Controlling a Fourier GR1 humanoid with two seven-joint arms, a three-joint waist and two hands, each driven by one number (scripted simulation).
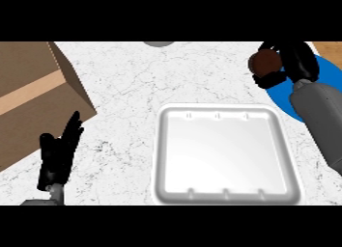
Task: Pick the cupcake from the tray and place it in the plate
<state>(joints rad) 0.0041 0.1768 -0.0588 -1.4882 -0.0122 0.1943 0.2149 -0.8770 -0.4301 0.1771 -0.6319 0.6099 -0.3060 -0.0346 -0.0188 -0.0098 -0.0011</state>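
Note:
A brown cupcake (pixel 264 61) is held at the upper right, with my right hand (pixel 296 60) curled round it, just left of the blue plate (pixel 336 77). The plate is partly hidden behind my right hand and forearm. The white tray (pixel 225 193) lies in the middle of the counter with nothing in it. My left hand (pixel 58 153) rests at the lower left with straight fingers pointing up, holding nothing.
A large brown cardboard box (pixel 27 99) fills the upper left corner. A small grey round object (pixel 158 43) shows at the counter's far edge. A strip of wooden surface (pixel 338 48) appears at the upper right.

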